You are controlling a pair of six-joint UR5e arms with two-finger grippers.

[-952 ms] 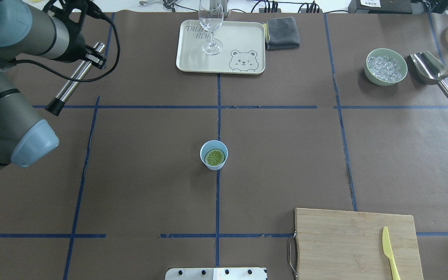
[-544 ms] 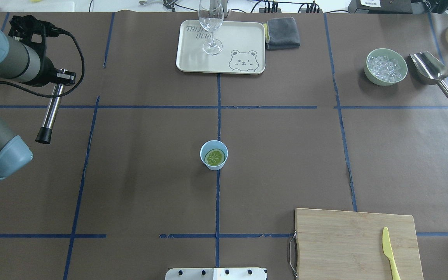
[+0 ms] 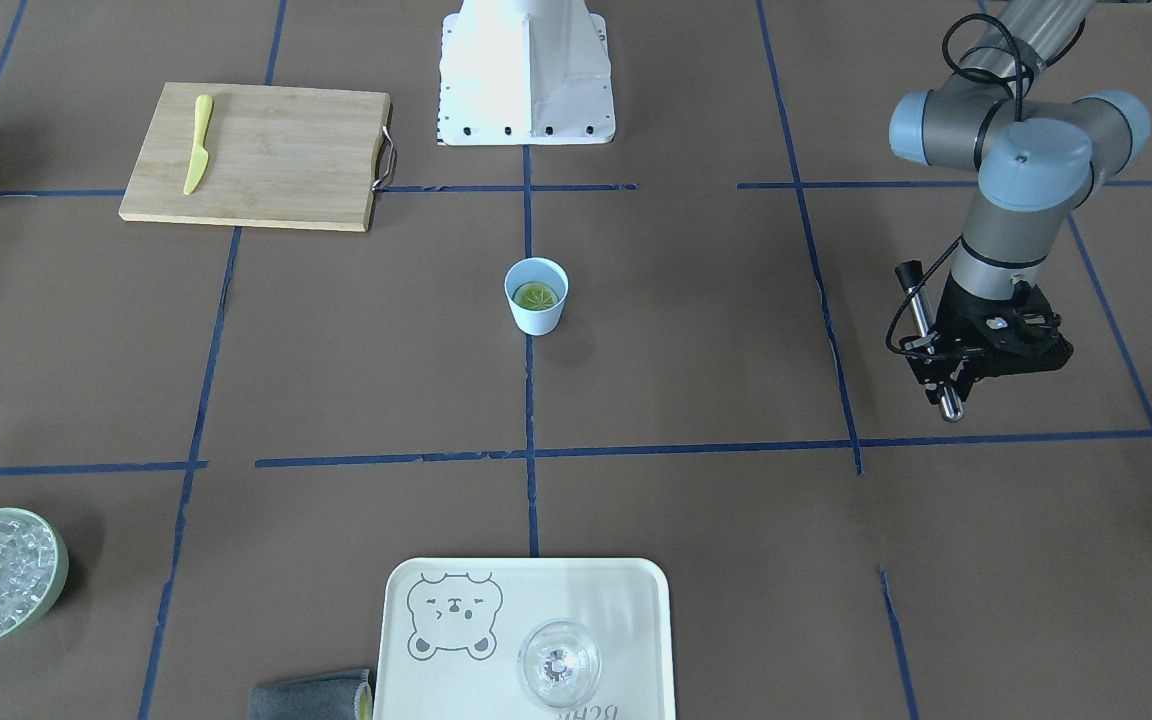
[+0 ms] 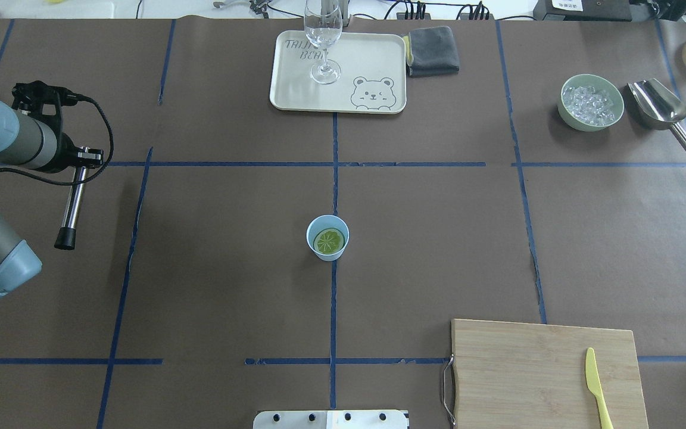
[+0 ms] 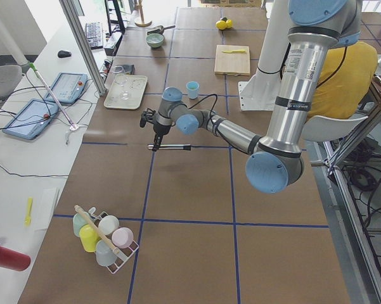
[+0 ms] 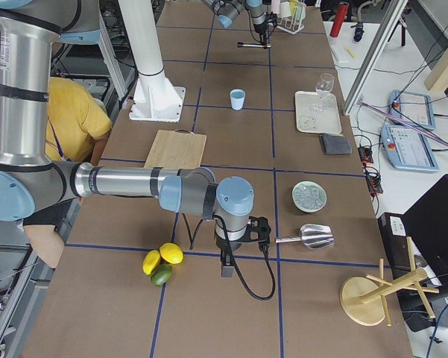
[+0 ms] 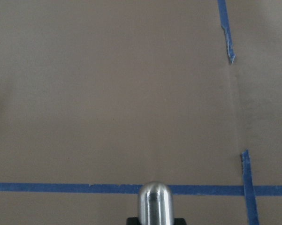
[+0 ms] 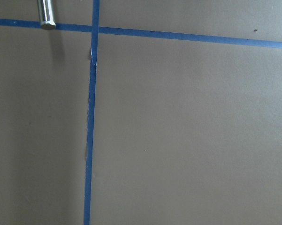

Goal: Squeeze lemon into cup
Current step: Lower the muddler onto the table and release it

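Observation:
The light-blue cup (image 4: 330,257) stands upright at the table's middle, on the centre tape line. The lemon slice (image 4: 329,241) lies flat inside it, cut face up; both also show in the front-facing view, cup (image 3: 534,318) and lemon (image 3: 536,295). My left gripper (image 4: 83,158) is far to the left of the cup, shut on a metal rod with a black tip (image 4: 71,205), held level above the table. The rod's rounded end (image 7: 155,202) shows in the left wrist view. My right gripper (image 6: 228,252) shows only in the exterior right view, far from the cup; I cannot tell whether it is open or closed.
A cream tray (image 4: 373,59) with a wine glass (image 4: 323,36) and a grey cloth (image 4: 433,50) are at the back. A green bowl of ice (image 4: 591,102) and a metal scoop (image 4: 658,104) are back right. A cutting board (image 4: 527,369) with a yellow knife (image 4: 595,384) is front right.
My left arm has drawn back to the left and toward the robot's side, carrying the rod, which now points toward the robot. The cup and lemon have not moved.

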